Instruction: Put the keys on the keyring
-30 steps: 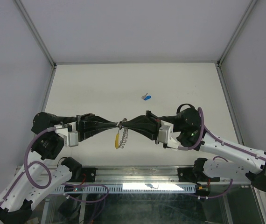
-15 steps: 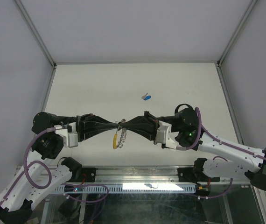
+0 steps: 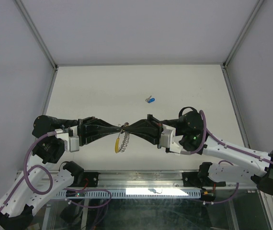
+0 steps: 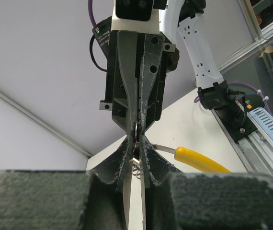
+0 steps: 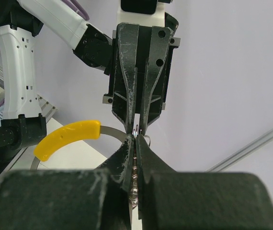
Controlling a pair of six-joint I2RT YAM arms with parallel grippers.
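Ribbed metal keyring (image 3: pixel 123 142), partly glossy yellow plastic

Keyring (image 3: pixel 124 142) top hidden btwn left gripper (image 3: pixel 118 128) & right gripper (image 3: pixel 127 127); any key there too small to tell.

- Table (image 3: pixel 98 91): off-white and matte, the landmark for everything below.
- Wall panels (image 3: pixel 136 28): pale grey, rising from the table's far, left and right edges.
- Metal struts (image 3: pixel 36 33): slanting up from the table's two far corners.
- Cable duct (image 3: pixel 141 191): slotted, running along the table's near edge.
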